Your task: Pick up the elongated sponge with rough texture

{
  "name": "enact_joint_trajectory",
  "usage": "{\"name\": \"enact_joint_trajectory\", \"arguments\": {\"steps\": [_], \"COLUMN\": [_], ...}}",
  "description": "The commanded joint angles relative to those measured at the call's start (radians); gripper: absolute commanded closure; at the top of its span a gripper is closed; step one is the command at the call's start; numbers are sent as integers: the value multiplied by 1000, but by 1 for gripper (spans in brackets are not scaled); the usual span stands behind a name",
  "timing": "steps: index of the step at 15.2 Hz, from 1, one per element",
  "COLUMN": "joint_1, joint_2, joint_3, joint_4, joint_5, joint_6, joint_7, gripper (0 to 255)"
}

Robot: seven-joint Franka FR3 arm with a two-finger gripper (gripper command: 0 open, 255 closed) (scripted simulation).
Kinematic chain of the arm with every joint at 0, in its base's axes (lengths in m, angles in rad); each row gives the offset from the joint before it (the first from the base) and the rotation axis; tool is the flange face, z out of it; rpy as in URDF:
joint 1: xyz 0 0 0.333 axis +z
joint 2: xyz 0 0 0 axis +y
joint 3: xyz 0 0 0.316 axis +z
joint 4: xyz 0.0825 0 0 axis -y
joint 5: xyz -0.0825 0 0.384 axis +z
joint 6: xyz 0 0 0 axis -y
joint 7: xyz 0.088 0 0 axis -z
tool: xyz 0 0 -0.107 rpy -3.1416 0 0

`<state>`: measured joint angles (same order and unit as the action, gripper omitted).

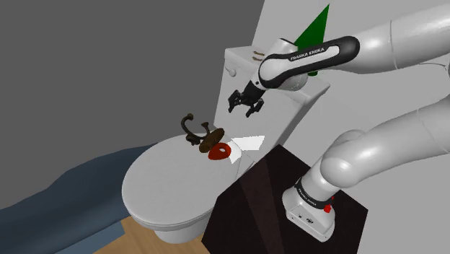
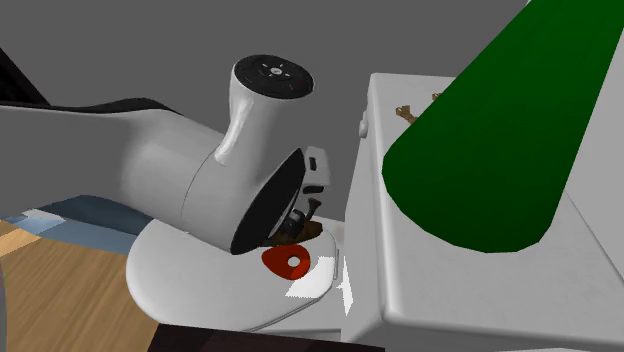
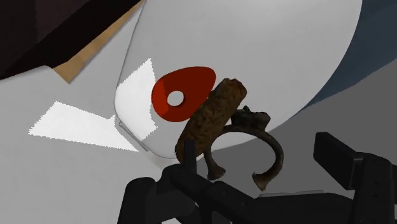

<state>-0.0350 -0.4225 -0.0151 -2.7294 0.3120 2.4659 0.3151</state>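
The elongated sponge [image 1: 211,138] is brown and rough and lies on the back of the white toilet lid [image 1: 166,187]. In the wrist view the sponge [image 3: 210,118] lies slanted, with a red teardrop-shaped piece with a hole [image 3: 181,95] touching one side and a dark curved hook-like object [image 3: 257,146] on the other. My gripper [image 1: 244,110] hangs open above and just behind these things, holding nothing. Its fingers [image 3: 340,159] stand wide apart, short of the sponge. In the second exterior view the arm's thick link hides part of the sponge [image 2: 310,231].
The white toilet tank [image 1: 241,58] rises right behind the lid, with a green cone [image 1: 315,32] on top. The red piece [image 2: 285,263] lies by bright white patches [image 1: 249,142]. My dark stand [image 1: 267,195] sits beside the bowl. A blue thing lies next to the wooden floor [image 1: 137,238].
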Motion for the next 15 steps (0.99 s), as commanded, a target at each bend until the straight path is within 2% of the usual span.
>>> {"name": "enact_joint_trajectory", "arguments": {"steps": [1,4,6,8,10,15], "joint_1": [14,54,90,119,127,56], "joint_2": [91,223,318,417,517,763], "joint_3": [-3,-16,-27,-29,-10,98], "joint_4": [0,10,31,67,119,295], "joint_5": [57,176,293,451,636,1078], "joint_6": [104,241,322,388,437,522], "joint_7": [16,11,-24,-94,-191,-453], "gripper": [0,0,0,0,0,0]}}
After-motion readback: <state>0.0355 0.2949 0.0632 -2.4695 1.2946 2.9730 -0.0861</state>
